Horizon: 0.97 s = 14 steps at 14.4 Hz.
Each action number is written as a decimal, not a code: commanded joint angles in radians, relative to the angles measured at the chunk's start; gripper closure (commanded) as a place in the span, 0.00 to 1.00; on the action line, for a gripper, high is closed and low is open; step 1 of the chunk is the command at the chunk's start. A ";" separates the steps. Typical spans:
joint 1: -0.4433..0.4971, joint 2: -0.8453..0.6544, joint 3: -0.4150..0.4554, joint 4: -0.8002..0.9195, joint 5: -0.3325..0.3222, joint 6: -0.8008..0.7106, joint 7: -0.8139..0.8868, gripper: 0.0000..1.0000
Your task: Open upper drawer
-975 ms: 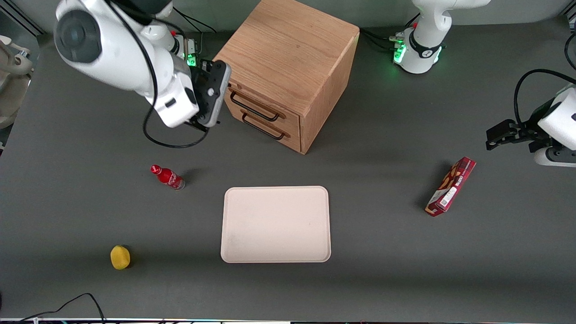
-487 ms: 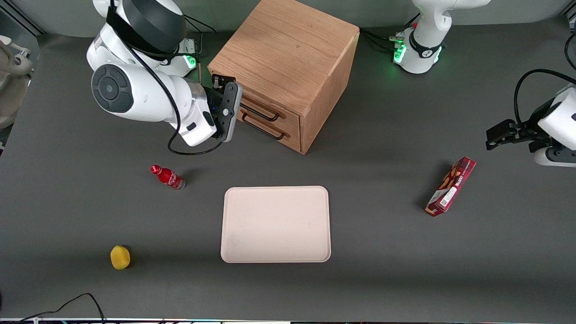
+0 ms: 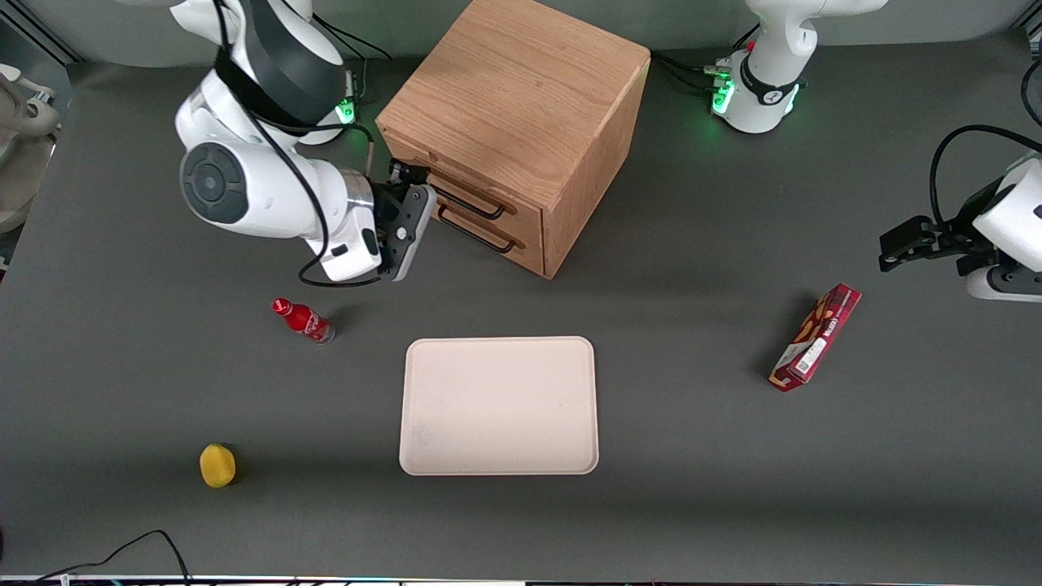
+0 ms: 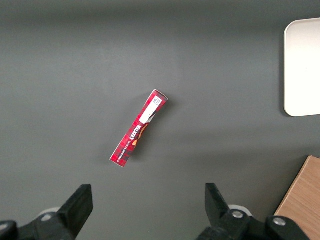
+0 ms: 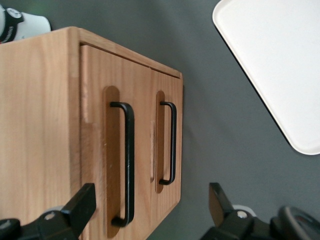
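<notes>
The wooden cabinet (image 3: 521, 89) stands at the back middle of the table. Its upper drawer (image 3: 521, 210) is closed, with a long black handle (image 3: 468, 203); the lower drawer's handle (image 3: 482, 233) lies just under it. In the right wrist view the upper drawer (image 5: 95, 100) and its handle (image 5: 128, 160) sit next to the cabinet's top, with the lower handle (image 5: 172, 142) beside it. My right gripper (image 3: 413, 195) is open and empty, in front of the drawer fronts near the upper handle's end, not touching. Its fingers (image 5: 80, 207) are spread wide, with the gripper (image 5: 149, 210) facing the drawers.
A red bottle (image 3: 303, 320) lies nearer the front camera than the gripper. A beige tray (image 3: 498, 405) sits mid-table, also in the right wrist view (image 5: 280, 65). A yellow object (image 3: 217, 465) lies near the front edge. A red box (image 3: 816, 337) lies toward the parked arm's end.
The right arm swung round and lowered. The gripper turned to face the drawer fronts and moved close to the upper handle's end. The drawers have not moved.
</notes>
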 commanded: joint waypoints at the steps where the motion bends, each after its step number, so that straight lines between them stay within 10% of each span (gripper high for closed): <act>1: 0.010 -0.058 0.000 -0.072 0.000 0.053 0.029 0.00; 14: 0.001 -0.080 0.070 -0.272 -0.063 0.214 0.019 0.00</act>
